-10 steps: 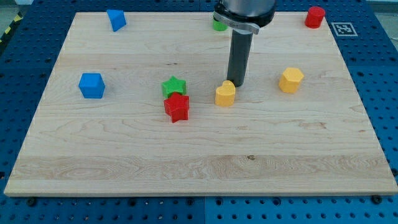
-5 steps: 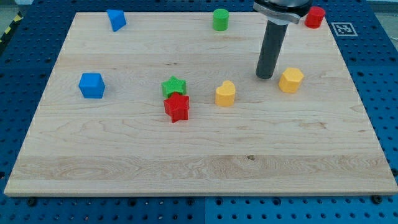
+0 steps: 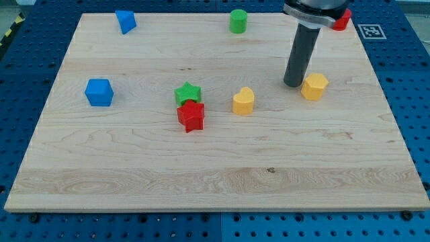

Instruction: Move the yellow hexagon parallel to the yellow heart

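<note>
The yellow hexagon [image 3: 314,87] lies on the wooden board [image 3: 215,168] at the view's right of centre. The yellow heart [image 3: 243,101] lies to its left, slightly lower in the view. My tip [image 3: 293,84] stands just left of the hexagon, at its upper left edge, very close to it or touching. The dark rod rises from there to the view's top.
A green star [image 3: 187,93] and a red star [image 3: 191,115] sit together left of the heart. A blue cube [image 3: 99,92] is at the left, a blue block [image 3: 125,21] at top left, a green cylinder [image 3: 238,21] at top centre, a red block [image 3: 343,19] at top right, partly hidden by the arm.
My tip has moved right from beside the yellow heart to the left side of the yellow hexagon. No block has visibly moved.
</note>
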Tool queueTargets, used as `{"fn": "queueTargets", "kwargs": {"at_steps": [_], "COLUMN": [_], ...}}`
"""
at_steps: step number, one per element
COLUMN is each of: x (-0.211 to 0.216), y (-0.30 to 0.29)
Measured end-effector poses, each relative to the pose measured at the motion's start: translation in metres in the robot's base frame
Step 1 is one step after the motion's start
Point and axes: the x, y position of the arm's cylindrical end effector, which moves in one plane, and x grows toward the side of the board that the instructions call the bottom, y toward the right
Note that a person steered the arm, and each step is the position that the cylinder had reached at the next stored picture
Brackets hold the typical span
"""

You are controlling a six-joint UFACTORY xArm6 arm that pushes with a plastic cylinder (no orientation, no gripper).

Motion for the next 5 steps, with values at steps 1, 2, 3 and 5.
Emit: {"fn": "queueTargets", "kwargs": {"at_steps": [1,2,3,5], "x": [0.0,0.0,0.004,0.013], "y": [0.001,0.003,0.006,0.018]}}
